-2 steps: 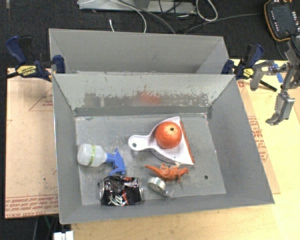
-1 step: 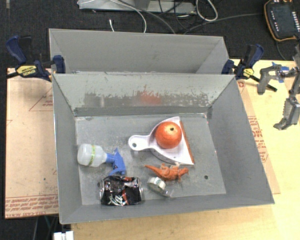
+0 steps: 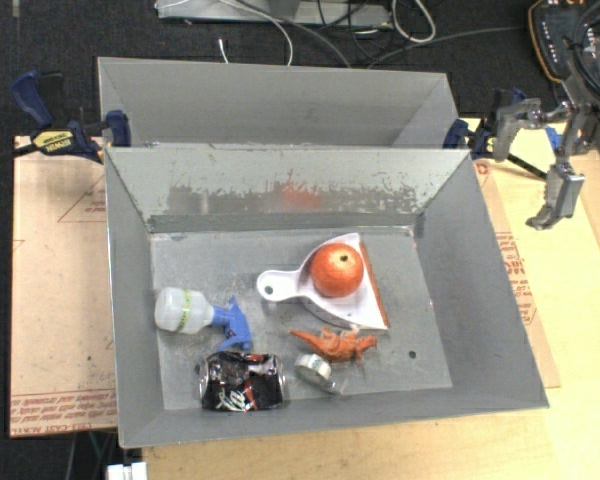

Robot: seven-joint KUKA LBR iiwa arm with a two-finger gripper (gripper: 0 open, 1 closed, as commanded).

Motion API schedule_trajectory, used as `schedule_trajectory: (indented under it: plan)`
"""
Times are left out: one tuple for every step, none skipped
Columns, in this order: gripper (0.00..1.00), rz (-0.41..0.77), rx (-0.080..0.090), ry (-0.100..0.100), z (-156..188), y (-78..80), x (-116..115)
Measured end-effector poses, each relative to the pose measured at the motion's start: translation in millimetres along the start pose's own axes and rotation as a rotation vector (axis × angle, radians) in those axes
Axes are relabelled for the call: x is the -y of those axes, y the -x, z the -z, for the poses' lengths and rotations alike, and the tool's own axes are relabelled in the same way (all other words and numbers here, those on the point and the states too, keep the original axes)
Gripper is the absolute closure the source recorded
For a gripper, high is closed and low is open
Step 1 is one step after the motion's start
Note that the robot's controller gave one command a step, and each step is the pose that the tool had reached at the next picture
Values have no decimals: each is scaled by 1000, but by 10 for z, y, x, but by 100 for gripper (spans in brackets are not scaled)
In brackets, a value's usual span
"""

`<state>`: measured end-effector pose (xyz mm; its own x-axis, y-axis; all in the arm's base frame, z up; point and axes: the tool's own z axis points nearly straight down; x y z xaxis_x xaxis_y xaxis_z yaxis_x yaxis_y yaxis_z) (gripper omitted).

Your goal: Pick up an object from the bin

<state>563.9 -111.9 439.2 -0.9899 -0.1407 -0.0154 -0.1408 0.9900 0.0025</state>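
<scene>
My gripper [image 3: 542, 173] hangs outside the bin, above its right rim, open with nothing between its fingers. Nearest to it inside the bin is a red-orange ball [image 3: 337, 270] resting on a white flat scoop-shaped piece [image 3: 290, 288] with an orange edge. Just in front of that lies a small orange lizard-like toy [image 3: 338, 343]. A silvery round cap [image 3: 315, 370] sits beside the toy's near end. All of these are well to the left of and below the gripper.
A white bottle [image 3: 183, 310] with a blue fitting [image 3: 234, 323] lies at the bin's left. A crumpled black drink can sits at the front left. The back left part of the bin floor is bare grey metal.
</scene>
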Motion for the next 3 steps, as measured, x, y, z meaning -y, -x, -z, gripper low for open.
schedule_trajectory:
  plan:
    - [0,-36,4,-5,0,-137,65]
    - [0,-89,0,-1,-159,-752,199]
    - [0,-86,11,-5,-202,-581,337]
